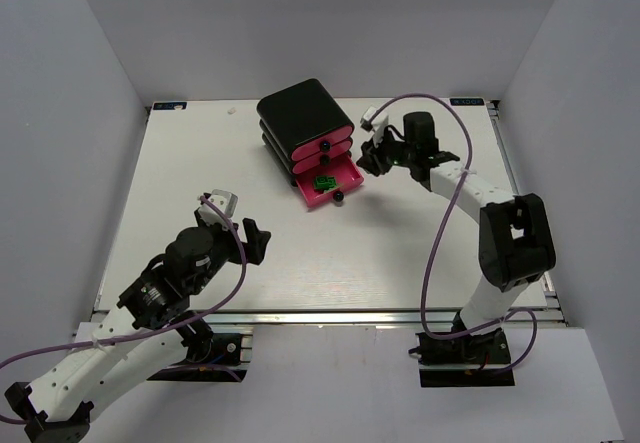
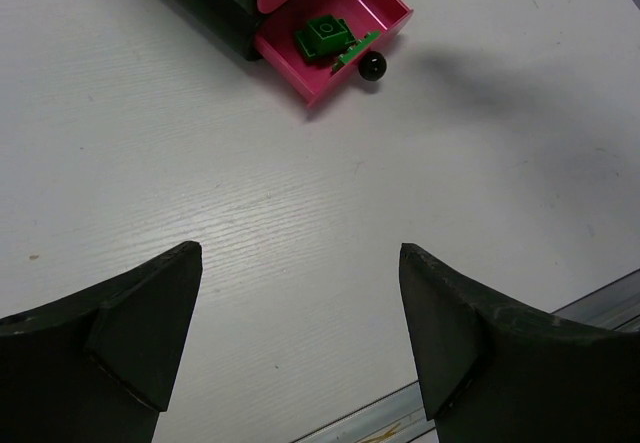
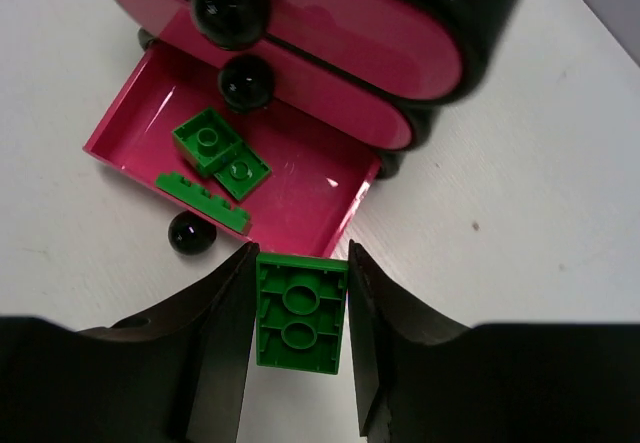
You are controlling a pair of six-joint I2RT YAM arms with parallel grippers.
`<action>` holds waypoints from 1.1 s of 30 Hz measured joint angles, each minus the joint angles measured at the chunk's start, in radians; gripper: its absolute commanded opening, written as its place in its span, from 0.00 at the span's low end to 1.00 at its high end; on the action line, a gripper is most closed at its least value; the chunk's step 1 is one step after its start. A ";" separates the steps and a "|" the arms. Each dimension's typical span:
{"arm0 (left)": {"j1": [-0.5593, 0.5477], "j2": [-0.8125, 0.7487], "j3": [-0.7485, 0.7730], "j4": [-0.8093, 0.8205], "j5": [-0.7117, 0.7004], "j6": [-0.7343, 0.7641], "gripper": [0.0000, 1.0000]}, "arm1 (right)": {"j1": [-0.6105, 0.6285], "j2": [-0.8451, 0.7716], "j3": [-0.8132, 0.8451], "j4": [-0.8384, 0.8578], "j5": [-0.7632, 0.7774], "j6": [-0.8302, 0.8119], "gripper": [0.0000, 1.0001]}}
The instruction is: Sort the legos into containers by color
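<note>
Black on both hands: left hand [image 2: 298,255] with two broad, wedge-shaped matte fingers [image 2: 130,333], right hand [image 3: 300,255] with the same dark, flat-faced fingers [image 3: 225,343]. Just behind each hand, a rounded black motor housing [image 1: 185,253] topped by a small white camera block [image 1: 220,203]. Further back from the hands, white tubular links [image 1: 452,178], then chunky black joint housings [image 1: 515,238] with square cut-outs, then white again down to black bases [image 1: 465,348] at the bench edge. Thin purple cable [image 1: 432,258] looping loosely from behind each hand back to its base.
</note>
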 measured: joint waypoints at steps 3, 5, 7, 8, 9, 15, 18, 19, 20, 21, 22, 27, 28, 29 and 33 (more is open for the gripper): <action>0.000 0.001 0.000 -0.006 -0.007 -0.001 0.89 | 0.040 0.037 0.001 0.036 -0.012 -0.079 0.00; 0.000 0.005 0.000 -0.007 -0.012 -0.003 0.89 | 0.064 0.069 0.008 0.044 -0.016 -0.120 0.00; 0.000 0.008 0.000 -0.009 -0.017 -0.003 0.89 | 0.084 0.096 0.016 0.049 -0.018 -0.145 0.00; 0.000 0.008 0.000 -0.011 -0.019 -0.004 0.90 | 0.091 0.105 0.018 0.052 -0.018 -0.154 0.00; 0.000 0.008 0.000 -0.011 -0.021 -0.004 0.90 | 0.096 0.114 0.021 0.054 -0.018 -0.164 0.00; 0.000 0.007 0.000 -0.014 -0.028 -0.005 0.90 | 0.110 0.154 0.072 0.058 -0.014 -0.188 0.09; 0.000 0.006 0.000 -0.014 -0.032 -0.008 0.90 | 0.113 0.178 0.111 0.061 -0.011 -0.192 0.30; 0.000 0.006 0.000 -0.014 -0.033 -0.010 0.90 | 0.116 0.187 0.124 0.062 -0.011 -0.192 0.33; 0.000 0.006 0.000 -0.014 -0.035 -0.011 0.90 | 0.117 0.198 0.137 0.062 -0.011 -0.192 0.35; 0.000 0.006 0.000 -0.014 -0.036 -0.012 0.90 | 0.119 0.209 0.147 0.063 -0.010 -0.192 0.40; 0.000 0.004 -0.001 -0.014 -0.037 -0.013 0.90 | 0.121 0.218 0.154 0.062 -0.008 -0.192 0.48; 0.000 -0.009 -0.002 -0.015 -0.044 -0.015 0.91 | 0.124 0.231 0.156 0.053 -0.002 -0.190 0.58; 0.000 -0.010 -0.002 -0.014 -0.045 -0.015 0.91 | 0.124 0.231 0.156 0.055 -0.002 -0.190 0.58; 0.000 -0.010 -0.002 -0.015 -0.045 -0.015 0.91 | 0.124 0.231 0.156 0.055 -0.001 -0.189 0.58; 0.000 -0.017 -0.002 -0.015 -0.048 -0.015 0.91 | 0.123 0.231 0.156 0.047 0.000 -0.179 0.24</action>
